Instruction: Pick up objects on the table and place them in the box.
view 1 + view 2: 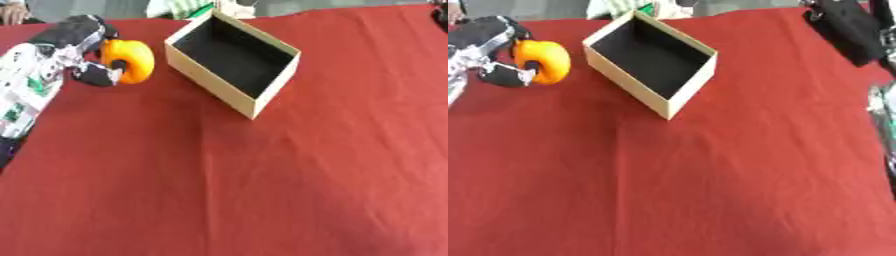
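Observation:
An orange rounded object [129, 60] with a hollow on its side is at the upper left, left of the box and apart from it. My left hand [77, 37] comes in from the left, its dark fingers and thumb curled round the object. Whether the object touches the cloth I cannot tell. The cream box [210, 75] with a black inside stands open and askew at the top middle; nothing shows inside it. My right arm shows as a black shape [849, 30] at the upper right corner, far from the box.
A red cloth [262, 190] covers the whole table. A green and white thing [179, 7] lies at the far edge behind the box. A silver part of my right arm [881, 115] runs along the right edge.

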Available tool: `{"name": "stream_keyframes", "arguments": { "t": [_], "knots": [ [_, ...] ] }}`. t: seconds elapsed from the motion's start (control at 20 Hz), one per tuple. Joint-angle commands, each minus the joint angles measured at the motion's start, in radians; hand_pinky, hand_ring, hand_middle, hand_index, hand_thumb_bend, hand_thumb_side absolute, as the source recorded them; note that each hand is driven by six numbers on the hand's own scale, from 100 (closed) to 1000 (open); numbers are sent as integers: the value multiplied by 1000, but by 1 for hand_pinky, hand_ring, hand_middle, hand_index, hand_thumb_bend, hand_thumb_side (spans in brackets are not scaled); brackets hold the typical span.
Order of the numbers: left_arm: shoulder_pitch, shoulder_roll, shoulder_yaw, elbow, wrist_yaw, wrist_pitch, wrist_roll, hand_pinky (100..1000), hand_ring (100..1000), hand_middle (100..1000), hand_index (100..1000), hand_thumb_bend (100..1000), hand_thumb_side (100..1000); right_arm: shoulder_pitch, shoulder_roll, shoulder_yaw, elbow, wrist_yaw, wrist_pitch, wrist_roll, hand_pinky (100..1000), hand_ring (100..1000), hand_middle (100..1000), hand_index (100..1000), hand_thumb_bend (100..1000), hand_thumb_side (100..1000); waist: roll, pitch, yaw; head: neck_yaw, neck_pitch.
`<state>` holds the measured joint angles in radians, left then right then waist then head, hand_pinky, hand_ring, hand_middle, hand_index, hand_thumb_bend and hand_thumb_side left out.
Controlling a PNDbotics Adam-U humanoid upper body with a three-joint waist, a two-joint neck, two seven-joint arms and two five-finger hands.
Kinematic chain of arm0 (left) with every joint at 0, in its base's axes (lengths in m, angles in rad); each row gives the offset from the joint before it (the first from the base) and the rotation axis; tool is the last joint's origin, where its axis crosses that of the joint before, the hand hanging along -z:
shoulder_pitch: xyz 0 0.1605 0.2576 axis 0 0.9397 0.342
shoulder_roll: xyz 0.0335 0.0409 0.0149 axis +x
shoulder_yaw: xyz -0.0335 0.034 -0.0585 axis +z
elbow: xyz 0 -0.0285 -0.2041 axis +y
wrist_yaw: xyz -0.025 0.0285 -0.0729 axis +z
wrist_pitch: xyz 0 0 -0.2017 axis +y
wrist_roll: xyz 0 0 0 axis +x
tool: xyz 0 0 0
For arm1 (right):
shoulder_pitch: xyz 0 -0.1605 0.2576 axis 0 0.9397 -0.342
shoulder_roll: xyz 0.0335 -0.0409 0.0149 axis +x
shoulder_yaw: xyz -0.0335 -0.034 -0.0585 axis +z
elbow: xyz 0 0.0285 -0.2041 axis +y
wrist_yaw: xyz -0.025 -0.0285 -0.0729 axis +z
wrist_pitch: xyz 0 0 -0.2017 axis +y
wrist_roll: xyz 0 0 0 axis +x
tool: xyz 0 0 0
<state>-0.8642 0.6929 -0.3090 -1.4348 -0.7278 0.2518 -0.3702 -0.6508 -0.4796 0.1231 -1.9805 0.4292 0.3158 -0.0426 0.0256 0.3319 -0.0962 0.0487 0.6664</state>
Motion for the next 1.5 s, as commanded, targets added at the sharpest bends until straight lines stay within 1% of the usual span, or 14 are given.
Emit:
{"name": "stream_keyframes", "arguments": {
  "t": [0.05, 0.25, 0.4, 0.5, 0.6, 0.75, 0.85, 1.05, 1.15, 1.35, 1.5],
  "knots": [
    [-36, 45, 37, -50, 15, 9, 6, 256, 528, 554, 662, 100, 158, -12, -14, -9, -19, -6, 4, -1, 935, 825, 674, 882, 100, 792, -2, -22, 1, -3, 0],
    [-76, 44, 47, -58, 15, 7, 5, 269, 538, 567, 673, 100, 158, -12, -15, -8, -19, -5, 5, 2, 935, 825, 674, 882, 100, 792, -1, -23, 3, -2, 2],
    [-129, 20, 42, -34, -1, -5, 2, 269, 540, 569, 675, 100, 160, -16, -14, -8, -19, -3, 5, 3, 935, 825, 674, 881, 100, 789, -3, -24, 4, 2, 1],
    [-182, -20, 39, -5, -27, -23, 6, 266, 538, 568, 674, 100, 164, -19, -10, -8, -19, -2, 5, 4, 935, 825, 674, 881, 100, 788, -6, -24, 4, 6, -3],
    [-240, -77, 35, 35, -62, -54, 17, 261, 535, 566, 673, 100, 177, -23, -6, -7, -19, -3, 7, 6, 935, 825, 674, 881, 100, 788, -11, -24, 4, 9, -7],
    [-317, -190, 42, 127, -115, -106, 52, 253, 526, 557, 670, 100, 181, -31, 6, -3, -19, -6, 6, 10, 935, 825, 675, 881, 100, 788, -20, -23, 4, 18, -13],
    [-349, -253, 48, 194, -150, -139, 85, 250, 524, 554, 667, 100, 181, -37, 11, -1, -19, -7, 4, 13, 934, 825, 675, 881, 100, 786, -26, -21, 2, 20, -18],
    [-387, -358, 58, 320, -236, -198, 150, 249, 524, 552, 666, 100, 184, -49, 20, 2, -19, -8, 4, 17, 934, 826, 675, 880, 100, 785, -33, -15, -10, 24, -26],
    [-395, -399, 68, 378, -267, -221, 173, 249, 523, 551, 669, 100, 182, -55, 27, 3, -19, -9, 1, 19, 935, 826, 675, 881, 100, 786, -34, -11, -20, 26, -30],
    [-403, -456, 89, 467, -301, -259, 206, 251, 524, 552, 673, 100, 166, -63, 38, 5, -19, -13, -3, 20, 936, 826, 675, 882, 100, 786, -32, -5, -38, 31, -32],
    [-403, -477, 100, 510, -310, -277, 218, 252, 524, 551, 673, 100, 148, -63, 39, 5, -19, -15, -3, 19, 936, 826, 675, 883, 100, 787, -28, -2, -44, 31, -30]
  ]
}}
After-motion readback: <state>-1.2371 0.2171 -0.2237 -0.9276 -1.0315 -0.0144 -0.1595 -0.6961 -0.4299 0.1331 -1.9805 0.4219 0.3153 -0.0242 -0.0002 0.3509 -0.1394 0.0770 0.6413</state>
